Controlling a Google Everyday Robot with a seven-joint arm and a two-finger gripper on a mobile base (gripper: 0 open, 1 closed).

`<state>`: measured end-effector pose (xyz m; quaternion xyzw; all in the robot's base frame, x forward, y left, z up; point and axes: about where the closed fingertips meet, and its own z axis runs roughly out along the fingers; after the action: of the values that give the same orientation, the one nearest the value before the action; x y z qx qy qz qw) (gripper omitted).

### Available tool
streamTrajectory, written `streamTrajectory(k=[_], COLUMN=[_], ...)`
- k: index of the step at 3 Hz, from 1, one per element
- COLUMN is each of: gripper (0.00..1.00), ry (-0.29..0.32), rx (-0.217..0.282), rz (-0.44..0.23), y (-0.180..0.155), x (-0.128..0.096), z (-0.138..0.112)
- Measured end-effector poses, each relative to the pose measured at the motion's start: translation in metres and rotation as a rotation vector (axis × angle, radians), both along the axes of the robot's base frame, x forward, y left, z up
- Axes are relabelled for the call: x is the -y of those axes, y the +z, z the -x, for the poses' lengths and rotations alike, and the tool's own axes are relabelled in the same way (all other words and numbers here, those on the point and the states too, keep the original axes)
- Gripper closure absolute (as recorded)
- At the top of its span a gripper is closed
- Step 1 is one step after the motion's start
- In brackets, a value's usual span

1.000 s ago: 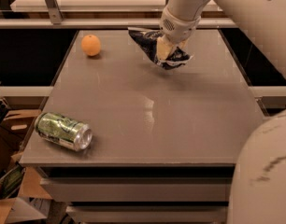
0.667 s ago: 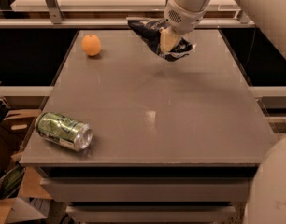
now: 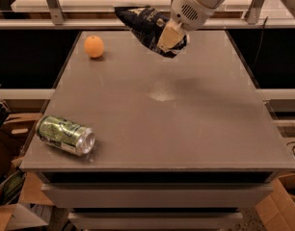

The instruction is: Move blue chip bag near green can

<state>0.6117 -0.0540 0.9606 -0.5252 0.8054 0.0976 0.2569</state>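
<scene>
My gripper [image 3: 167,38] is shut on the blue chip bag [image 3: 146,25], a dark navy foil bag with white lettering. It holds the bag in the air above the far middle of the grey table [image 3: 195,119]. The bag hangs tilted, its upper end pointing to the left. The green can [image 3: 65,134] lies on its side at the near left corner of the table, far from the bag and the gripper.
An orange fruit [image 3: 94,46] sits at the far left of the table. Cardboard boxes [image 3: 12,129] lie on the floor to the left, and another box [image 3: 282,201] stands at the lower right. A rail with posts [image 3: 51,4] runs behind the table.
The gripper has raised the blue chip bag higher. The can and the orange have not moved.
</scene>
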Motion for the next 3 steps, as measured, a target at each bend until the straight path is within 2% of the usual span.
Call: streamTrajectory(k=[1,2,3], gripper=[1.00,1.00,1.00], ry=[0.087,0.084,0.168], rx=[0.013,0.014,0.029], rz=[-0.030,-0.026,0.055], y=[0.004,0.004,-0.005], x=[-0.013,-0.012,-0.034], z=[0.009,0.008,0.023])
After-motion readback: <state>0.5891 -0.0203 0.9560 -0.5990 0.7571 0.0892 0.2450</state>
